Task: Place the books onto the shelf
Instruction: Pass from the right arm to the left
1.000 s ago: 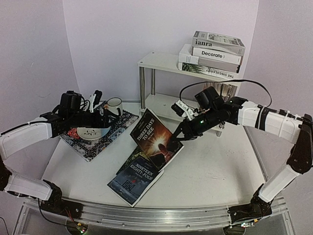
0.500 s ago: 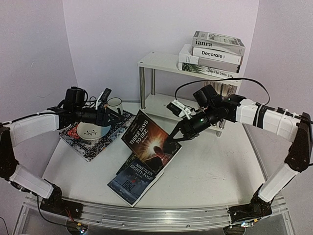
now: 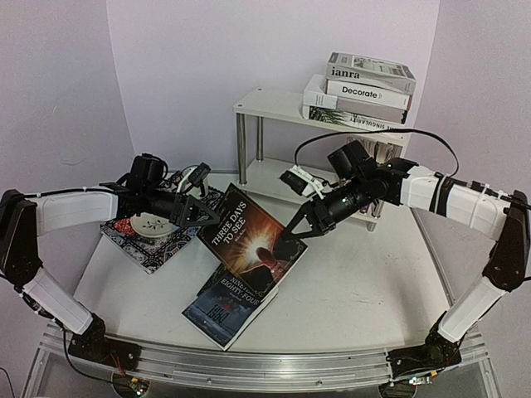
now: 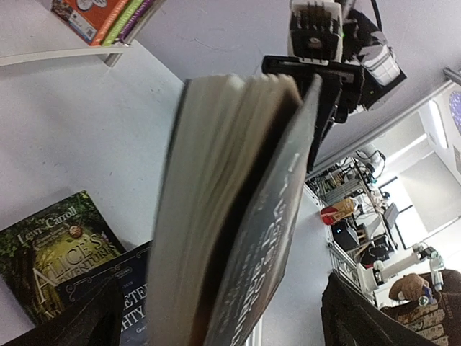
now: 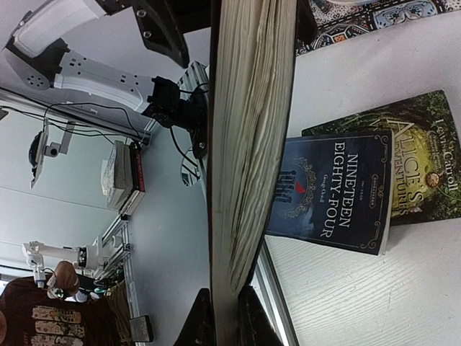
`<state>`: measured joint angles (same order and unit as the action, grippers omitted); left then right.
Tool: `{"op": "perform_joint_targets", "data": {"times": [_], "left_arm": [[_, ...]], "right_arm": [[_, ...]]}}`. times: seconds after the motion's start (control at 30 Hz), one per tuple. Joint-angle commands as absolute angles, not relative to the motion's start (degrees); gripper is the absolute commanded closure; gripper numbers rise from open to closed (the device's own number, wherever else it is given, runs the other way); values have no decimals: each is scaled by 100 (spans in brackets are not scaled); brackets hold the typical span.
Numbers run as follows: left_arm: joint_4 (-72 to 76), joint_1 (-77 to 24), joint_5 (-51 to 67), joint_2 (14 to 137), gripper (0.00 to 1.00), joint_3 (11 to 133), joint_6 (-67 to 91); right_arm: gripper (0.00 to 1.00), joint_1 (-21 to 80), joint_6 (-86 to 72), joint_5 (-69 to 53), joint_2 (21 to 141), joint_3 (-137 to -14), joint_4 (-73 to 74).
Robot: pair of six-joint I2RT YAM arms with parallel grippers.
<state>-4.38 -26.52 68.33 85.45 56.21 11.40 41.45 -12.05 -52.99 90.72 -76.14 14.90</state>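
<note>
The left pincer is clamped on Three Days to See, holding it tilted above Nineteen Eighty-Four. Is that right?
No. The right pincer is clamped on Three Days to See, holding it tilted above Nineteen Eighty-Four; the left pincer is open at the book's other edge. The top external view shows it.

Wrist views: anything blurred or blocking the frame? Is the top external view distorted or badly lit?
Top external: wide-lens bowing, the near rail curves; light even, shadows soft. Left wrist: the lifted book fills the middle, its page edges soft from closeness. Right wrist: the same book's page block splits the frame top to bottom; the Nineteen Eighty-Four cover reads sharp.
</note>
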Motion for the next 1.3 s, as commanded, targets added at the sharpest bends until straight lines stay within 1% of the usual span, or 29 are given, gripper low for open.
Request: {"op": "perform_joint_targets", "data": {"times": [0.0, 0.07, 0.13, 0.23, 0.3, 0.33, 0.37, 0.4, 0.43, 0.47, 0.63, 0.7, 0.77, 0.87, 0.9, 0.97, 1.0, 1.03, 1.17, 1.27], "left_arm": [[-316, -2830, 7105, 8355, 12, 5815, 939], [-316, -2831, 7071, 8361, 23, 5814, 990], [-315, -2830, 7075, 8375, 30, 5813, 1023], [-316, -2830, 7034, 8378, 45, 5809, 1037], [-310, -2830, 7000, 8372, 59, 5806, 1058], [-309, -2832, 6970, 8371, 67, 5816, 1071], [-315, -2835, 6908, 8368, 80, 5825, 1092], [-338, -2831, 6813, 8362, 90, 5838, 1117], [-377, -2830, 6723, 8359, 97, 5844, 1124], [-407, -2829, 6662, 8354, 99, 5845, 1118], [-553, -2830, 6364, 8379, 100, 5835, 1127], [-629, -2823, 6218, 8403, 100, 5858, 1152], [-665, -2821, 6090, 8425, 100, 5885, 1191], [-685, -2819, 5894, 8426, 100, 5898, 1252], [-686, -2814, 5833, 8420, 100, 5902, 1272], [-693, -2799, 5684, 8413, 100, 5920, 1326], [-699, -2791, 5617, 8406, 100, 5926, 1347], [-706, -2776, 5568, 8407, 100, 5934, 1375], [-768, -2681, 5434, 8453, 100, 5989, 1517], [-796, -2573, 5301, 8507, 100, 6031, 1728]], "right_arm": [[100, 4161, -1172, -5738, 9071, -7856, 1223], [100, 4157, -1161, -5698, 9094, -7840, 1214], [100, 4157, -1160, -5687, 9130, -7842, 1213], [100, 4158, -1158, -5586, 9170, -7843, 1213], [97, 4159, -1151, -5563, 9189, -7841, 1213], [95, 4157, -1149, -5543, 9193, -7842, 1213], [93, 4157, -1151, -5502, 9193, -7846, 1213], [92, 4157, -1145, -5448, 9190, -7837, 1213], [90, 4158, -1140, -5335, 9183, -7829, 1217], [89, 4158, -1133, -5213, 9164, -7825, 1220], [66, 4157, -954, -4146, 8937, -7684, 1222], [56, 4157, -838, -3633, 8781, -7576, 1222], [43, 4157, -739, -3168, 8644, -7477, 1222], [33, 4157, -654, -2501, 8457, -7349, 1222], [27, 4157, -626, -2298, 8404, -7310, 1222], [7, 4157, -601, -1875, 8298, -7226, 1221], [3, 4157, -612, -1588, 8233, -7179, 1216], [2, 4157, -617, -1333, 8181, -7138, 1192], [2, 4176, -533, -719, 7975, -6957, 1073], [2, 4422, -292, 37, 7766, -6760, 871]]}}
